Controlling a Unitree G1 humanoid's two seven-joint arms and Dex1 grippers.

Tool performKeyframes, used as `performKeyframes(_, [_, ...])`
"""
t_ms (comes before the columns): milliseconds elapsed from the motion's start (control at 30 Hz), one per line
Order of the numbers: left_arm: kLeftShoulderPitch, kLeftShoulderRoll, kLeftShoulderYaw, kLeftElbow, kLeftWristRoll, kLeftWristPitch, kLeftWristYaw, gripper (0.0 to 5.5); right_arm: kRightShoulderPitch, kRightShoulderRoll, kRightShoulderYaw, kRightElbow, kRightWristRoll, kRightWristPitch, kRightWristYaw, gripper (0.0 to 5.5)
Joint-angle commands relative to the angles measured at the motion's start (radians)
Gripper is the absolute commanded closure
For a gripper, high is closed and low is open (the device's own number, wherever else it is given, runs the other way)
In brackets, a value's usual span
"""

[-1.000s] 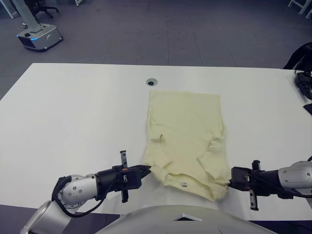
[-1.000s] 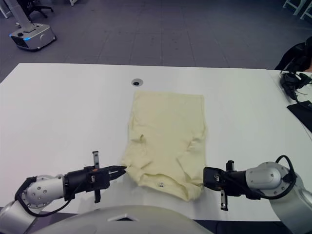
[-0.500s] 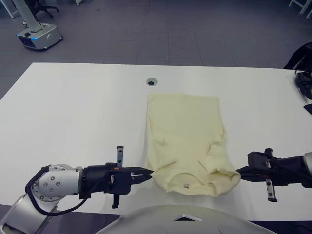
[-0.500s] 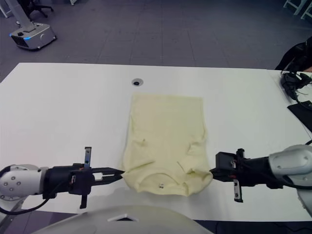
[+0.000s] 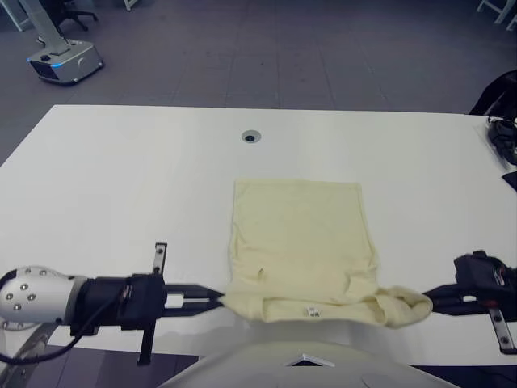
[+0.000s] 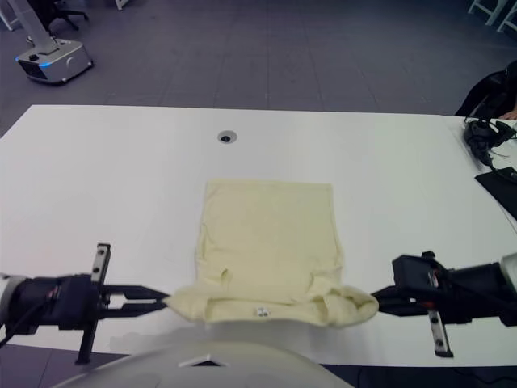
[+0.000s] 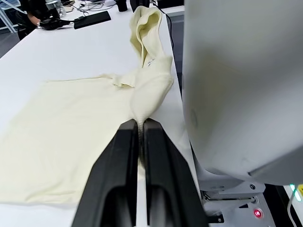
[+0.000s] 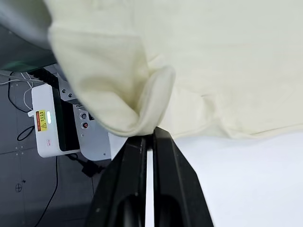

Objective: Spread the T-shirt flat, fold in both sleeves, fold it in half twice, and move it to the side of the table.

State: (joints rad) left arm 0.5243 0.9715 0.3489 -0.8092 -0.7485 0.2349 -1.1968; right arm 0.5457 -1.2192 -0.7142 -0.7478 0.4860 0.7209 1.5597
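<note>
One pale yellow T-shirt (image 5: 299,226) lies on the white table (image 5: 121,178), about midway across it and reaching toward the table's near edge. The shirt's far part rests flat as a smooth rectangle, while its near neck end is lifted off the table, stretched between the two grippers. One small label (image 5: 308,311) shows on that lifted end. Two grippers work at the table's near edge. The left gripper (image 5: 216,299) has its two fingers pressed together on the lifted end's left side, with cloth pinched between them. The right gripper (image 5: 432,301) is likewise clamped on the lifted end's right side, which bulges out past the flat part. One round cable hole (image 5: 251,137) sits in the table beyond the shirt. At the table's right edge lie a few dark cables and gear (image 5: 502,137).
</note>
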Motion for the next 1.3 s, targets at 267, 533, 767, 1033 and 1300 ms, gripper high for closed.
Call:
performKeyframes(267, [-0.618,-0.151,-0.397,0.53,0.214,0.156,0.151,5.49,-0.966,0.095,0.932,0.562,-0.196,0.103,-0.091,5.5])
performKeyframes(533, [-0.881,-0.382,-0.545,0.909,0.416,0.086,0.24,5.49,-1.19,0.317,1.163,1.027,-0.36,0.054,-0.096,5.5])
performKeyframes(767, [-0.92,-0.496,-0.545,1.003,0.503,-0.071,0.306,5.49,-1.206,0.352,1.145,1.116,-0.379,0.02,-0.1,5.5])
performKeyframes(1033, [-0.952,-0.553,-0.499,1.053,0.515,-0.157,0.338,5.49,-1.202,0.322,1.069,1.08,-0.338,0.059,-0.091,5.5])
performKeyframes(1300, [-0.969,-0.554,-0.498,1.12,0.564,-0.186,0.349,5.49,-1.203,0.327,1.035,1.13,-0.347,0.04,-0.131,5.5])
